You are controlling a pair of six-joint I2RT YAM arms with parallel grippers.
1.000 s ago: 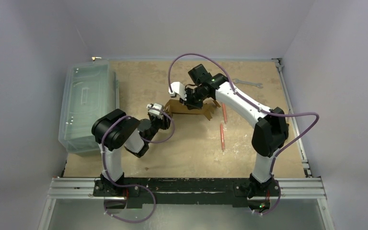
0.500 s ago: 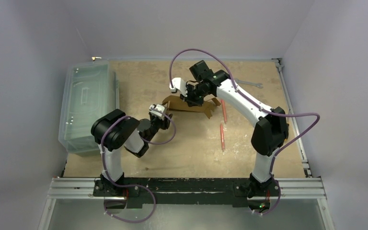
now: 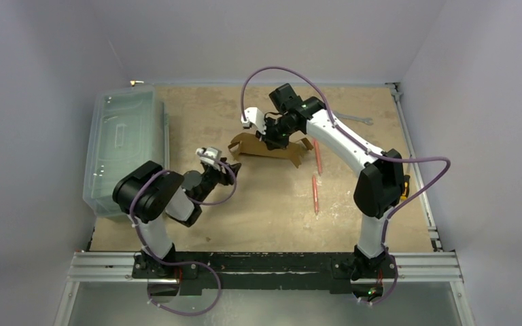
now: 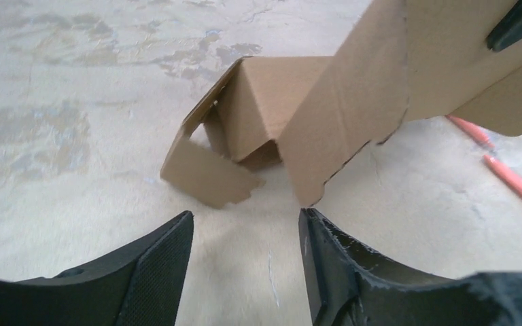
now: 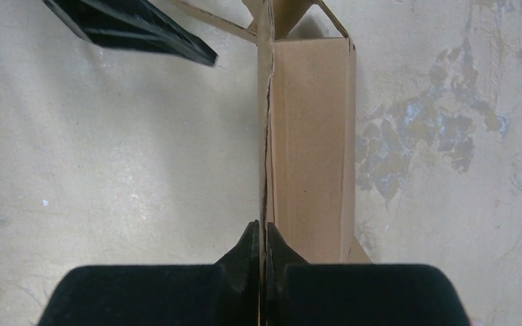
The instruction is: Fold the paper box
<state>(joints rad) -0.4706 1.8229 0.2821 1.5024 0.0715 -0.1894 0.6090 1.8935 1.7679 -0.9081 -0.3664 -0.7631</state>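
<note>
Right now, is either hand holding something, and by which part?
The right hand pinches the paper box by an upright panel's edge; the left hand holds nothing.

The paper box point(image 3: 266, 147) is plain brown corrugated cardboard, only partly folded. It is held up above the far half of the tabletop, about midway between the left and right edges. Some walls are already raised into a small open-ended trough, while other panels splay outward. On its near left side a tab flap point(image 4: 207, 175) with a ragged die-cut edge hangs above the tabletop. A broad notched panel point(image 4: 374, 81) stands tilted beside it. Seen from above, one long narrow panel point(image 5: 310, 142) lies level, and the thin upright sheet along it is pinched in the right gripper point(image 5: 264, 229).
</note>
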